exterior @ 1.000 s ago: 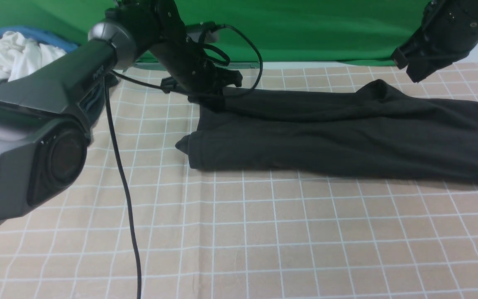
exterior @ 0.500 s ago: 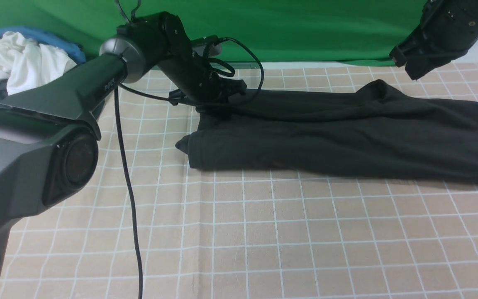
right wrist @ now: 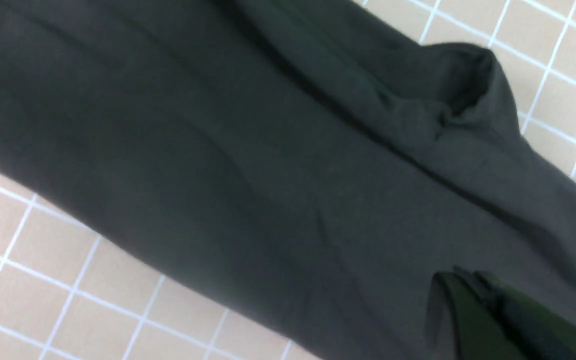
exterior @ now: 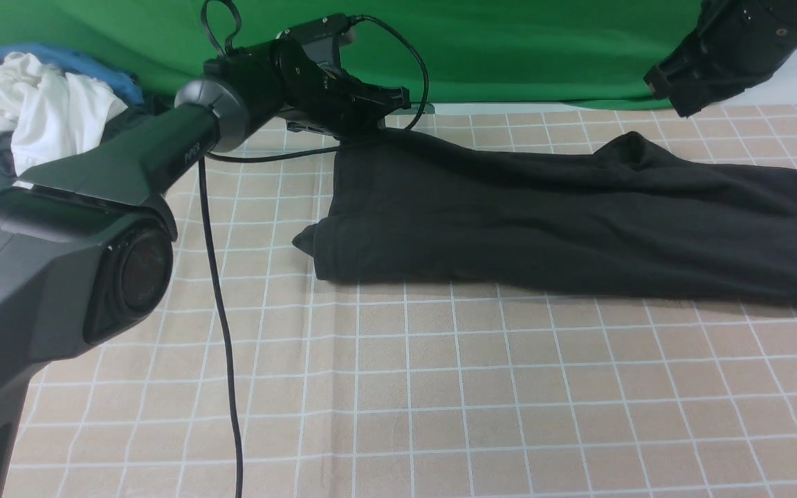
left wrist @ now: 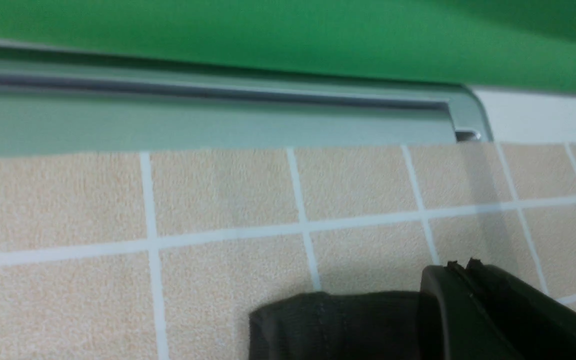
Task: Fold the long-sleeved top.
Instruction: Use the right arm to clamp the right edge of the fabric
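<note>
The top is laid left-right, its far-left corner pinched by the left gripper. The right gripper is pressed shut, empty.

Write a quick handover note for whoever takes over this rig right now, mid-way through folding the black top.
Left gripper: shut on the far left corner of the long-sleeved top, holding it raised off the checked tablecloth.
Right gripper: shut, empty, hovering above the top's right part.
Done: the top lies as a long band across the table, apparently folded lengthwise.
Left: carry the held corner over and finish the folds.
</note>
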`<move>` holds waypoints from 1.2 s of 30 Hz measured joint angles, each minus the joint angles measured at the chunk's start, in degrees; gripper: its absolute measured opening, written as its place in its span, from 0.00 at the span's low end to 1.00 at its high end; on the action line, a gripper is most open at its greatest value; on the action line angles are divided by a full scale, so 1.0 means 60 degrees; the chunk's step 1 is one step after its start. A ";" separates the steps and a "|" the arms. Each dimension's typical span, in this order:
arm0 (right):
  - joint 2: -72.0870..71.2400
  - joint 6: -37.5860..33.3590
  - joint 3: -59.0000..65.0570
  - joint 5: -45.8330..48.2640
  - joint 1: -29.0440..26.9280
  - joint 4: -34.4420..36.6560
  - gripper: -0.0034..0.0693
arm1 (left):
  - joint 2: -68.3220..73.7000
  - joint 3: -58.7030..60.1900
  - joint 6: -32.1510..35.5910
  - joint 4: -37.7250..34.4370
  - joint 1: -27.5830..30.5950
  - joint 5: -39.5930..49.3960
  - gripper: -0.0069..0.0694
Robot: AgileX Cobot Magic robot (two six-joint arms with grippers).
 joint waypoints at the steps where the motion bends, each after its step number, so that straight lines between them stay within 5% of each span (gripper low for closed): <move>1: 0.0045 0.0000 0.0000 0.0021 0.0000 0.0000 0.08 | 0.0000 0.0000 0.0000 -0.0032 0.0000 0.0149 0.11; 9: 0.1643 -0.0219 0.0000 0.0147 0.0000 0.0060 0.08 | -0.0727 0.0009 -0.0084 -0.0106 0.0278 0.1249 0.11; 18: 0.3139 -0.0281 0.0000 -0.1477 0.0000 0.0400 0.08 | -0.1427 -0.0001 -0.0111 -0.0058 0.0383 0.1843 0.11; 31: 0.3991 -0.0218 0.0000 -0.6325 -0.0021 0.0484 0.09 | -0.1613 -0.0001 -0.0120 -0.0345 0.0383 0.4505 0.11; 36: 0.4037 -0.0273 -0.0603 -0.4466 -0.0220 0.0484 0.08 | -0.2263 -0.0001 -0.0120 -0.0345 0.0395 0.5548 0.11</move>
